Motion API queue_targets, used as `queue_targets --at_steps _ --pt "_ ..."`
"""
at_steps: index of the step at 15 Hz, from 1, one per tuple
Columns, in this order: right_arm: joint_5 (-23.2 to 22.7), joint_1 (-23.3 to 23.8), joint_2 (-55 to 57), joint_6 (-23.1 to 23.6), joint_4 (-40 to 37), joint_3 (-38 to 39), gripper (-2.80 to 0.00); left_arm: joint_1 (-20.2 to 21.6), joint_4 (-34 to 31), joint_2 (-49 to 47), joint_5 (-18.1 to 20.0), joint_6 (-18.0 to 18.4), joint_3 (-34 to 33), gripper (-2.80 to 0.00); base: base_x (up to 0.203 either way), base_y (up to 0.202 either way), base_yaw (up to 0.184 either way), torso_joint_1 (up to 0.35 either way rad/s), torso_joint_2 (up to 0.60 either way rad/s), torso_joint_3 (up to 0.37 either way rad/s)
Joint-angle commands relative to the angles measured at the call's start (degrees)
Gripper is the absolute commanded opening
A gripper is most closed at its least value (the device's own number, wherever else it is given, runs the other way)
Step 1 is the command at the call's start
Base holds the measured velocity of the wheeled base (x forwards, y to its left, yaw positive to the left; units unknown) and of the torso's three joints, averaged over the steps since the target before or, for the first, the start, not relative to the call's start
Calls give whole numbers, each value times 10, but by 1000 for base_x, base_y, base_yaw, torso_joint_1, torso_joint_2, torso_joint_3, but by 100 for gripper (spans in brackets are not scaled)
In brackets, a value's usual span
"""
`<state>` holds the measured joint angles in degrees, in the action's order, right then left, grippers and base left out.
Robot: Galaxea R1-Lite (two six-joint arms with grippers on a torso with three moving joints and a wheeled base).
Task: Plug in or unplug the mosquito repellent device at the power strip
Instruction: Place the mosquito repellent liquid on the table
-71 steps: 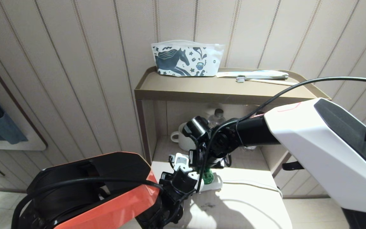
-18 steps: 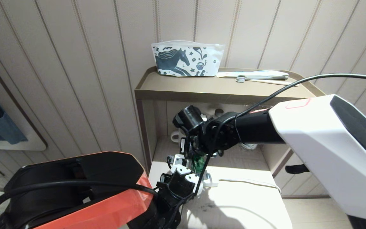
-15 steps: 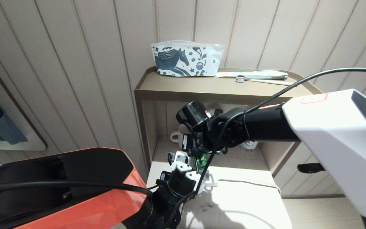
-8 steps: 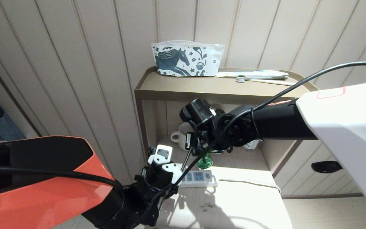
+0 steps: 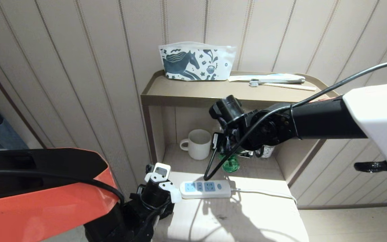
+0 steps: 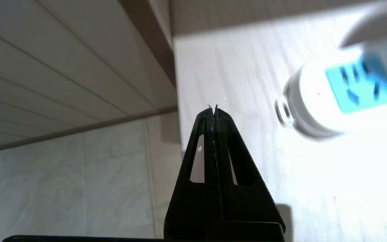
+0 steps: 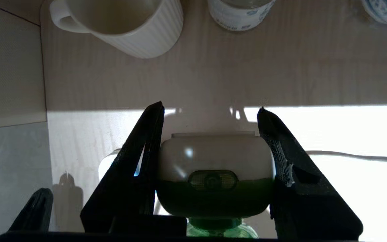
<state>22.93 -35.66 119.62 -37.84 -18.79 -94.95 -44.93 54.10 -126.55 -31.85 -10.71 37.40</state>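
The power strip (image 5: 205,189) lies flat on the white table (image 5: 247,222), with all three blue sockets bare. My right gripper (image 7: 209,107) is shut on the white and green head of the mosquito repellent device (image 7: 213,161). It holds the device in the air above the strip's far side. The device's green bottle (image 5: 229,164) shows below the right wrist. The prongs are hidden. My left gripper (image 6: 213,108) is shut and holds nothing. It hovers at the table's left edge, just off the loop end of the power strip (image 6: 331,97).
A white mug (image 5: 198,144) and bottles (image 5: 264,151) stand on the low shelf behind the strip. A horse-print pouch (image 5: 197,62) and a toothbrush (image 5: 274,80) lie on the top shelf (image 5: 180,97). The strip's white cord (image 5: 264,193) runs right.
My right gripper has risen and moved right with the device, which has left the strip. My left gripper has drawn back left off the strip, which now lies flat.
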Motion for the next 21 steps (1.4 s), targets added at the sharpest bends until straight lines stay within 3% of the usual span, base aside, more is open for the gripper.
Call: queue_targets --at_steps 1,3,6,9,13,17,21 --pt "-1 -4 1 1 -1 6 -280 3 7 2 -2 0 22 -280 0 0 0 0 0 0" --pt "-1 -4 3 1 -1 6 -280 5 6 5 -3 0 22 -280 0 0 0 0 0 0" --pt "-1 -4 4 0 0 11 -280 46 10 26 -3 3 18 -280 0 0 0 0 0 0" --pt "-1 -2 1 0 2 21 -280 103 11 97 0 6 -13 -280 0 0 0 0 0 0" --pt "-1 -4 -8 0 2 28 -280 149 10 217 2 27 -84 -280 0 0 0 0 0 0" --pt "-1 -5 -32 -2 1 52 -280 169 12 284 1 32 -162 -280 0 0 0 0 0 0" --pt "-1 -5 -58 -3 2 82 -280 177 8 316 -13 32 -199 -280 0 0 0 0 0 0"
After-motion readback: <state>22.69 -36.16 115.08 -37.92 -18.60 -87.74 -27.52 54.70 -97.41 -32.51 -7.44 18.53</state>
